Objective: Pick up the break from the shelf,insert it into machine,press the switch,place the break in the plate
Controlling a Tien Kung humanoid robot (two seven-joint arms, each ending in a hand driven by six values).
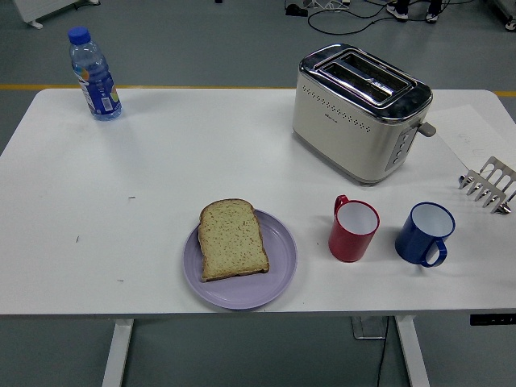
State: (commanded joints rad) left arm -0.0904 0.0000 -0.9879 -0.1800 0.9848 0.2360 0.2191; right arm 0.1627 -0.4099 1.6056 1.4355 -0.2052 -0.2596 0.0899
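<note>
A slice of brown bread [232, 239] lies flat on a lilac plate [278, 270] near the table's front edge. The cream and chrome toaster [360, 113] stands at the back right, both top slots empty, its lever [427, 128] on the right end. A small metal toast rack [488, 185] sits at the table's right edge with nothing in it. Neither of my hands appears in the head view.
A red mug [353, 229] and a blue mug [425, 233] stand side by side in front of the toaster. A water bottle [94, 74] with a blue cap is at the back left. A sheet of paper [472, 133] lies at the back right.
</note>
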